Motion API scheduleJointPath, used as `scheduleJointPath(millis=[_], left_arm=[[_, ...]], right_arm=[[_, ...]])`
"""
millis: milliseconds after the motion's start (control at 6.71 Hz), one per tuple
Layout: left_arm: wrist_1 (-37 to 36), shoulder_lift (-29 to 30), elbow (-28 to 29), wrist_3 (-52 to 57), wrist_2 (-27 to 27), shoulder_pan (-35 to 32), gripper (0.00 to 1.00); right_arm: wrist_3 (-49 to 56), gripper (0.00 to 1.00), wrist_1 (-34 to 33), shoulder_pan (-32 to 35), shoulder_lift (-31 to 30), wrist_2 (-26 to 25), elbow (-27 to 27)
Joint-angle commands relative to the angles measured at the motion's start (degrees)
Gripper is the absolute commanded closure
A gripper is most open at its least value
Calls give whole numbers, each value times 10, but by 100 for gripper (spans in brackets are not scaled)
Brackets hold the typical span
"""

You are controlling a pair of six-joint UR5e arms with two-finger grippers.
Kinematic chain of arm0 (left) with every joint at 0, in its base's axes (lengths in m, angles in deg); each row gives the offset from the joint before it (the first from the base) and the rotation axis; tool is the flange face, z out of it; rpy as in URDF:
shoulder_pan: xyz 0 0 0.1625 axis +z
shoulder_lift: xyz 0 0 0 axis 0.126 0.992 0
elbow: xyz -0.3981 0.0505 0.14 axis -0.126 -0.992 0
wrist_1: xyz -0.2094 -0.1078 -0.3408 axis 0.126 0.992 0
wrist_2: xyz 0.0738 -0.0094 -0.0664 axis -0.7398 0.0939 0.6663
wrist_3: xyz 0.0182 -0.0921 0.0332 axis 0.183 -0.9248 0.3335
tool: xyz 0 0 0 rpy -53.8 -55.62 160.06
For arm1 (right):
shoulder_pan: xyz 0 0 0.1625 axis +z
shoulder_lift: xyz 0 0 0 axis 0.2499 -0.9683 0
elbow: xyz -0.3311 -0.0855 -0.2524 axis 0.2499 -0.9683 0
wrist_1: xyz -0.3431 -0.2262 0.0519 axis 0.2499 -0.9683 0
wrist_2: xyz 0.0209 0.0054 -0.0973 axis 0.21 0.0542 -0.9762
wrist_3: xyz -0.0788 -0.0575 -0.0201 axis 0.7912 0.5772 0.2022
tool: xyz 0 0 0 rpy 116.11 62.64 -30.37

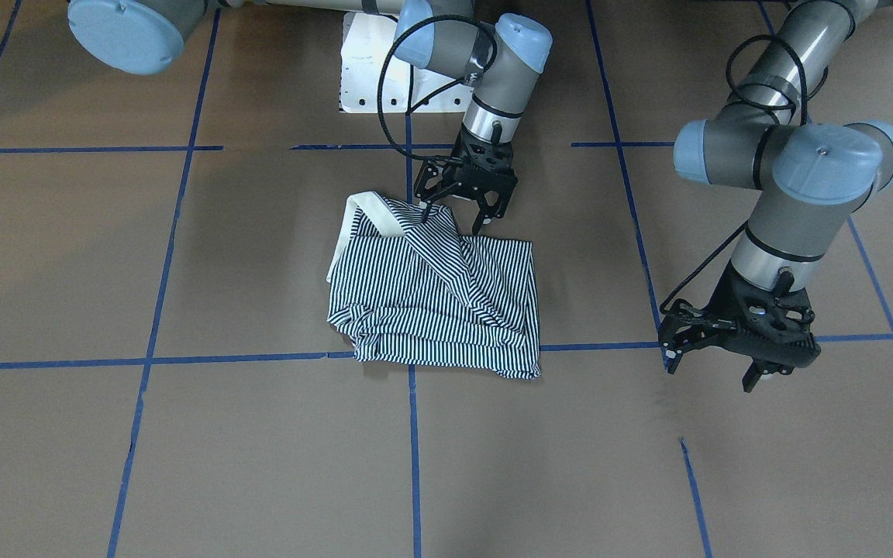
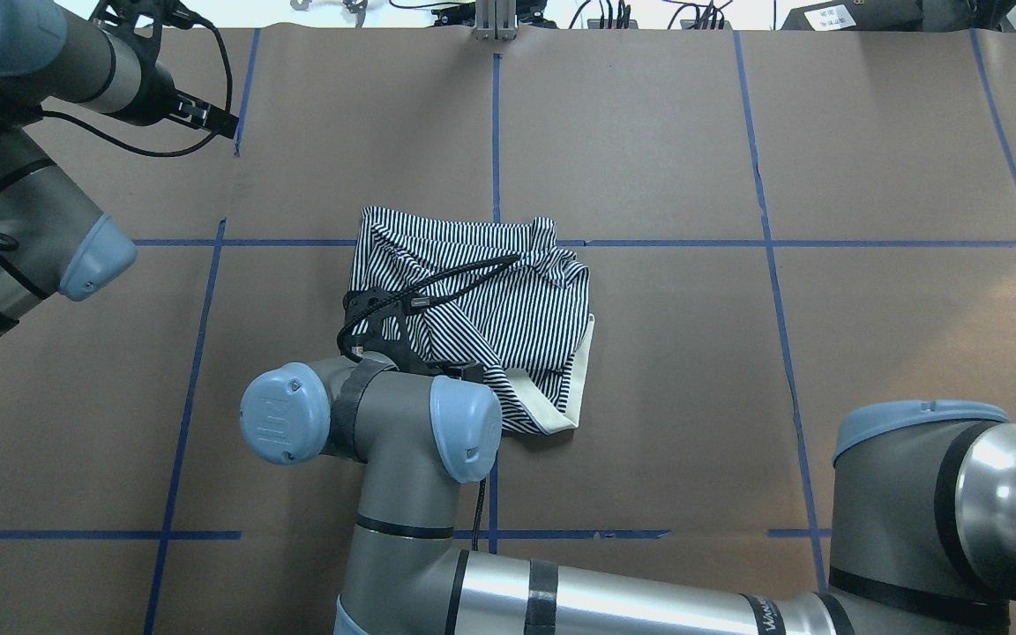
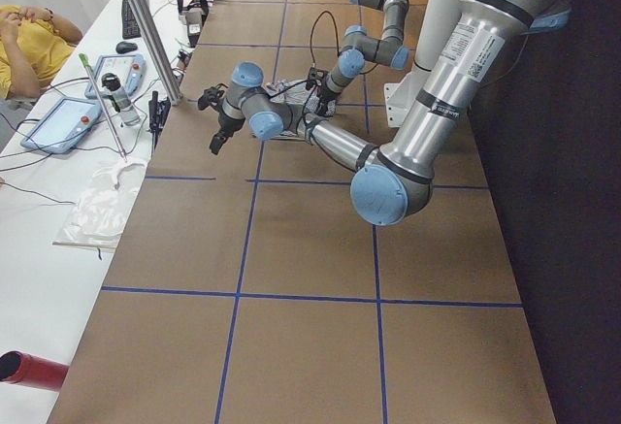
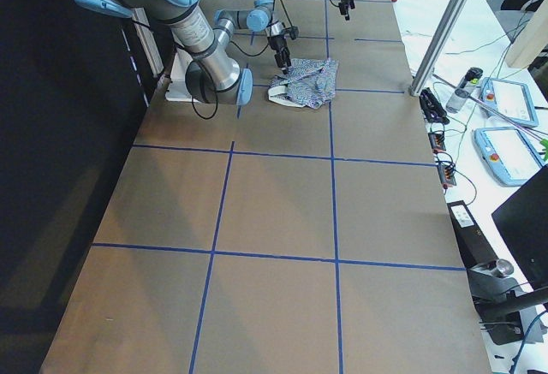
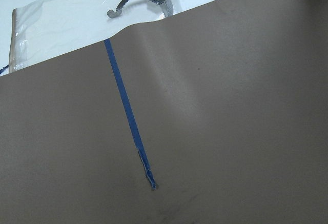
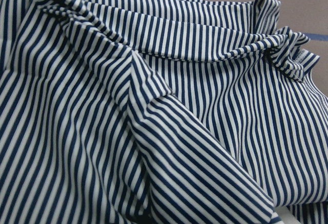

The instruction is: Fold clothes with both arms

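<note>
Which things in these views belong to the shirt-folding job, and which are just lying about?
Job: striped polo shirt; right gripper, open at its collar end; left gripper, open over bare table.
Lying about: white pedestal base; pendants, bottle, plastic bag, red cylinder on the side bench.

The front-facing camera looks steeply down from across the surface (image 1: 183,465), with the white pedestal base (image 1: 369,70) at its top edge. The overhead camera looks forward and down from behind the robot. Both centre the striped polo shirt (image 1: 431,302). Two distant side cameras look along the surface from its ends. The left wrist camera hangs close over a blue tape line (image 5: 128,116); the right wrist camera sits close against the shirt.
</note>
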Motion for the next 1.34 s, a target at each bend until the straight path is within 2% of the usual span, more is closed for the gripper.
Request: scheduleJointPath(millis=[0,298,745,1191], left_arm=[[1,-3,1,-1,3,0,0],[7,-7,1,-3,4,-1,0],[7,-7,1,-3,4,-1,0],[7,-7,1,-3,4,-1,0]], right_arm=[[89,20,-41,-5,16,2,-7],[123,32,-57,-16,10,2,-9],[124,35,-55,-23,10,-1,-16],[136,46,-53,-23,11,-3,-25]])
